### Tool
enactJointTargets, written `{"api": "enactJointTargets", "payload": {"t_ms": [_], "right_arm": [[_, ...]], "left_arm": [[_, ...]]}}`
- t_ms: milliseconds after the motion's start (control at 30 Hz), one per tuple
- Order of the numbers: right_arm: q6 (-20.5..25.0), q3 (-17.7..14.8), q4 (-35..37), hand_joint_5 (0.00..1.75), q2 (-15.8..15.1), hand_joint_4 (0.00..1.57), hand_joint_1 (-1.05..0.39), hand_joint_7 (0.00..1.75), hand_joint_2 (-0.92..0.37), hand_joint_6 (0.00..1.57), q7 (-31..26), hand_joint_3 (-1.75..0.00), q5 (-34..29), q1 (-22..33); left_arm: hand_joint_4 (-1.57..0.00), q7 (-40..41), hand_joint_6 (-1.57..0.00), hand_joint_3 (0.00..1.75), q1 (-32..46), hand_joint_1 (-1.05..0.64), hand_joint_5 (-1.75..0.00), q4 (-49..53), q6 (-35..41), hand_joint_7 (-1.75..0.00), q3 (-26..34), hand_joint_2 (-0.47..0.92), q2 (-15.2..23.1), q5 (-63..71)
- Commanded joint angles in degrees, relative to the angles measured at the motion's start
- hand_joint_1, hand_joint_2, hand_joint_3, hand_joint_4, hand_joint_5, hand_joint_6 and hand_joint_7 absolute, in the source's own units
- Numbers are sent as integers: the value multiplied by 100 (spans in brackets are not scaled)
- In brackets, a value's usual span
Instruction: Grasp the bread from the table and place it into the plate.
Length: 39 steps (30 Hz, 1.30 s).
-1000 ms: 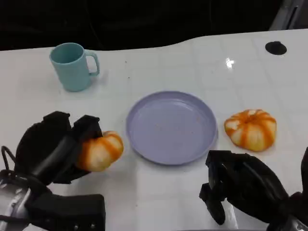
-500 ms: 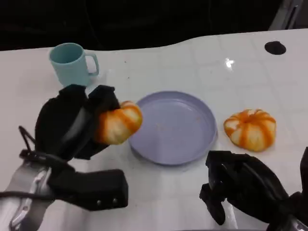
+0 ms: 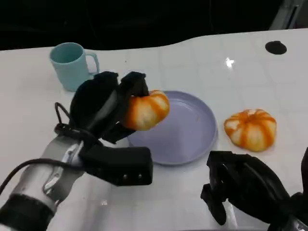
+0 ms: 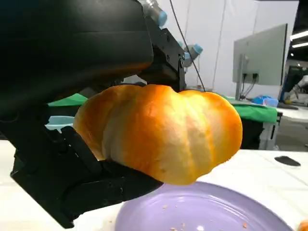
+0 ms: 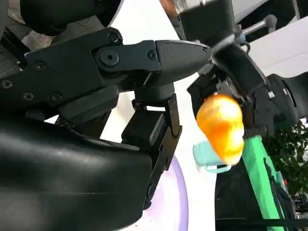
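The white table [image 3: 192, 62] carries everything, with a dark background beyond its far edge. On it sits the lilac plate [image 3: 187, 139], near the middle, bare but for a few crumbs seen in the left wrist view. The left hand [image 3: 103, 108] is raised over the plate's left rim, its fingers clamped around a bread [image 3: 146, 109] — an orange-and-white striped, pumpkin-shaped roll held clear of the plate's surface, above its left part. The left wrist view shows the roll's underside just above the plate with a gap between them. The right hand [image 3: 240, 187] is held up at the near right, in front of the plate; it holds nothing, fingers curled in loosely, though how tightly they close I cannot tell. A second roll [image 3: 250, 129] of the same kind rests on the table just right of the plate, apart from its rim. A teal mug [image 3: 72, 65] stands upright at the far left, behind the left hand, handle pointing right. A small black hole [image 3: 275, 47] marks the table's far right corner.
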Motion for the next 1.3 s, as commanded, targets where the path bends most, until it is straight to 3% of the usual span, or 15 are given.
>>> {"api": "enactJointTargets", "payload": {"t_ms": [33,67,167,267,333,367,433,500,567,667,767,867,1300], "right_arm": [[-17,-69,-33,162,-70,126,-91,155,-92,108,50,-37,69,70],[-13,-75,-32,162,-65,126,-91,155,-92,107,69,-37,95,77],[20,-80,-62,162,-54,127,-91,154,-92,108,62,-35,127,94],[27,-71,-111,162,-51,127,-92,154,-92,108,38,-35,124,128],[39,-71,-132,162,-47,127,-92,154,-92,109,27,-35,130,139],[43,-71,-138,162,-47,127,-92,154,-92,109,20,-35,128,141],[42,-65,-152,162,-47,127,-92,154,-92,109,14,-34,125,151],[21,-60,-143,161,-49,127,-92,153,-92,108,31,-35,128,148],[-9,-52,-130,161,-54,127,-92,154,-92,109,41,-35,115,140],[27,-47,-140,161,-49,127,-92,154,-92,109,11,-36,118,126],[46,-39,-131,161,-47,127,-92,153,-92,109,-18,-35,102,109],[22,-23,-127,160,-37,128,-92,153,-92,110,-40,-34,85,104],[-61,2,-58,161,1,128,-93,153,-92,111,-53,-34,64,57]], "left_arm": [[-88,137,-80,112,-472,-22,-175,686,-30,-139,-206,42,-183,22],[-89,223,-81,107,-565,-21,-175,865,-55,-140,-267,43,-235,47],[-90,339,-74,108,-793,-22,-175,1315,-101,-169,-400,45,-355,34],[-90,233,-74,113,-970,-23,-175,1639,-99,-170,-479,48,-473,-62],[-87,115,-76,114,-1063,-24,-175,1817,-132,-150,-502,49,-530,-157],[-82,42,-80,105,-1108,-25,-170,1917,-164,-124,-498,52,-565,-230],[-78,-167,-84,83,-1179,-27,-160,2032,-175,-94,-519,59,-593,-320],[-64,-662,-71,46,-1236,-33,-114,1983,-78,-52,-605,79,-533,-342],[-53,-1003,-59,26,-1265,-40,-66,1911,-24,-18,-677,89,-466,-318],[-37,-1258,-41,22,-1259,-55,-41,1864,-42,-3,-722,92,-391,-331],[-15,-1718,-23,31,-1277,-72,-31,1754,78,0,-786,92,-301,-313],[-2,-2127,-15,37,-1265,-84,-26,1587,197,0,-789,92,-221,-346],[-1,-2551,-15,41,-1113,-92,-23,1103,88,-1,-618,92,66,-581]]}}
